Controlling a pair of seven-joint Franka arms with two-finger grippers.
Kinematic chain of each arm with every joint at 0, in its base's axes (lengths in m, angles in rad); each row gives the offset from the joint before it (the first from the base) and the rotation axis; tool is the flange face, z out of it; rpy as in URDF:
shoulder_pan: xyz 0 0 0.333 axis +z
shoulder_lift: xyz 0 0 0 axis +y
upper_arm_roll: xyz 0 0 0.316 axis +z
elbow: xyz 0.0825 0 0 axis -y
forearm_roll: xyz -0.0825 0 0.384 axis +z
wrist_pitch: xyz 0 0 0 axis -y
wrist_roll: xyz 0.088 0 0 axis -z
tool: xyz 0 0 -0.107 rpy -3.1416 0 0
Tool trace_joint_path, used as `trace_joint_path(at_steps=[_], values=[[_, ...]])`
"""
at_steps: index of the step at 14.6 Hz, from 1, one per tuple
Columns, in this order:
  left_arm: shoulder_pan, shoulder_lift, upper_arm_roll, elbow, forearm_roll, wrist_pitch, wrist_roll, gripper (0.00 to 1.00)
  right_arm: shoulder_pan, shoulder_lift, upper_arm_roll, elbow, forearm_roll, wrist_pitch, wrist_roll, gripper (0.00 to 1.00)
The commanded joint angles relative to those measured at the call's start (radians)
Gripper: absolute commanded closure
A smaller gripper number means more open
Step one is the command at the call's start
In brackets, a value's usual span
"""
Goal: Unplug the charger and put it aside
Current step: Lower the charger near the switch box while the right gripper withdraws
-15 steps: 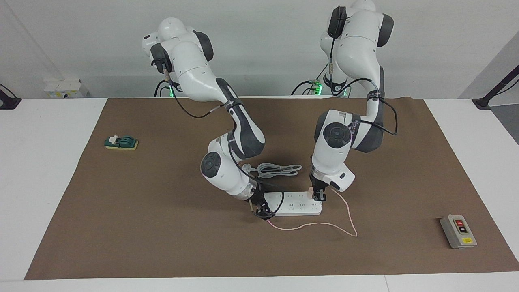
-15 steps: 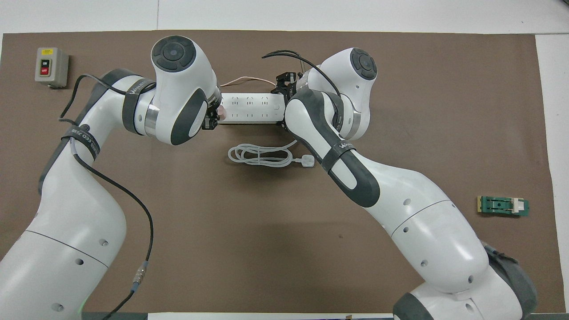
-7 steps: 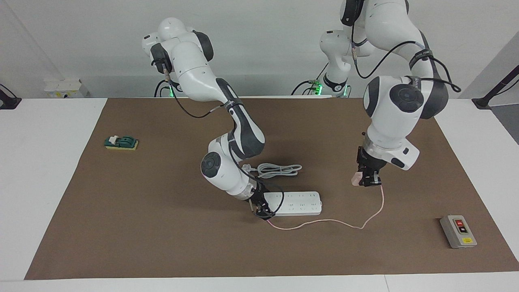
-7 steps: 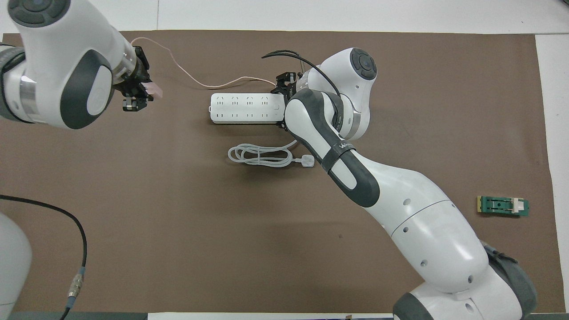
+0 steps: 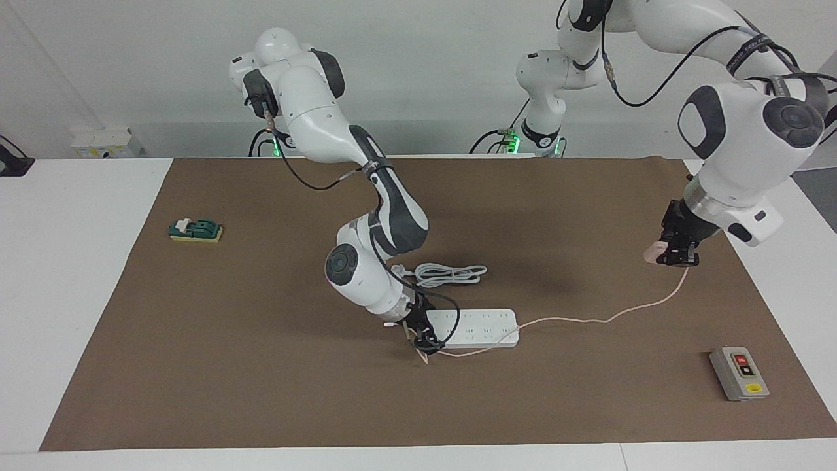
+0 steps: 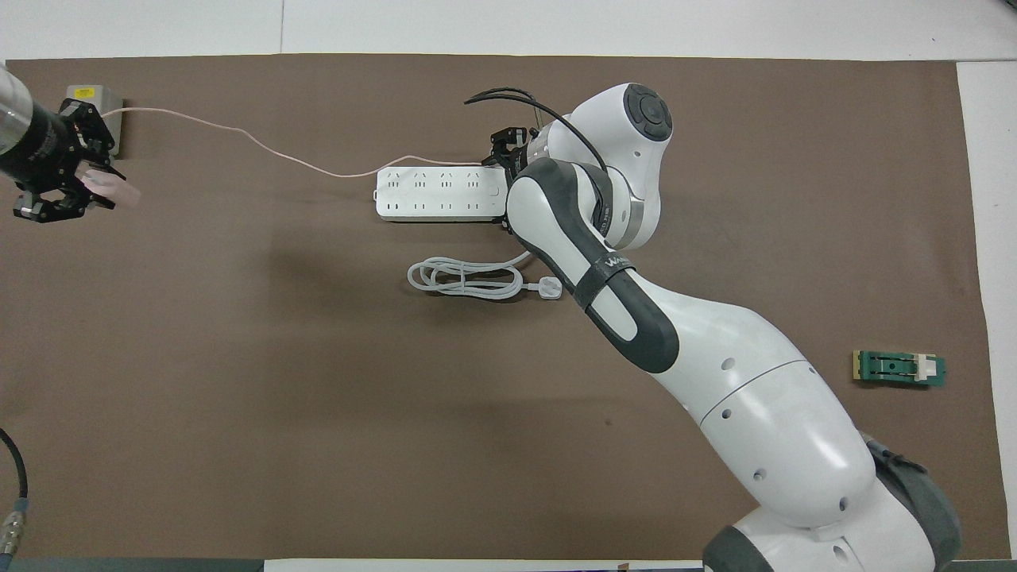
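Closest to the robots, toward the right arm's end of the worktop (image 5: 65, 294): a small green block (image 5: 195, 229) (image 6: 899, 369) on the brown mat (image 5: 261, 366) (image 6: 318, 397).

A bit farther out, near the middle: a thick white cord (image 5: 450, 273) (image 6: 465, 278), coiled up, lying just beside the power strip and nearer to the robots than it.

Up in the air, over the mat at the left arm's end: the left gripper (image 5: 677, 260) (image 6: 54, 208), shut tight on the charger (image 5: 654, 251) (image 6: 115, 191). Little pink cube pinched in the gripper, sticking out at one side of it, lifted clear of the mat and well apart from the power strip. Unplugged already, not yet put down.

Hanging down from the charger: its thin pink cable (image 5: 608, 319) (image 6: 262, 147), drooping to the mat, running across to the power strip and along its farther edge.

Next, the long white power strip (image 5: 484, 327) (image 6: 437, 193), flat on the mat. At its end toward the right arm: the right gripper (image 5: 422, 340) (image 6: 504, 151), down low and right against the strip. It is open.

Farthest out, at the left arm's end: a grey box (image 5: 739, 373) (image 6: 89, 94) with red and black buttons.
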Motion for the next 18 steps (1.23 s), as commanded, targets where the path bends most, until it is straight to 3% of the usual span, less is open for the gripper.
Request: trace_joint_path(at_steps=[1,6,12,13,15,16,17,18], values=[[0.079,-0.059,-0.009,-0.025,-0.041,-0.032,0.116,1.0,-0.035,-0.075,0.003,0.013,-0.019,-0.075,0.007,0.0],[0.119,-0.078,-0.009,-0.059,-0.04,-0.042,0.269,1.0,-0.103,-0.209,-0.011,0.01,-0.084,-0.276,0.001,0.0],[0.094,-0.176,-0.012,-0.292,-0.038,0.133,0.283,1.0,-0.17,-0.382,-0.011,-0.026,-0.206,-0.442,-0.154,0.0],[0.096,-0.176,-0.012,-0.294,-0.038,0.136,0.283,0.87,-0.187,-0.404,-0.011,-0.03,-0.218,-0.474,-0.213,0.0],[0.103,-0.177,-0.012,-0.295,-0.038,0.136,0.283,0.8,-0.221,-0.44,-0.011,-0.031,-0.253,-0.545,-0.357,0.0],[0.106,-0.177,-0.012,-0.298,-0.04,0.136,0.285,0.62,-0.237,-0.454,-0.011,-0.031,-0.276,-0.574,-0.431,0.0],[0.106,-0.177,-0.012,-0.3,-0.038,0.141,0.283,0.23,-0.271,-0.485,-0.011,-0.031,-0.345,-0.635,-0.621,0.0],[0.105,-0.177,-0.012,-0.298,-0.038,0.141,0.283,0.0,-0.285,-0.496,-0.011,-0.031,-0.368,-0.651,-0.705,0.0]])
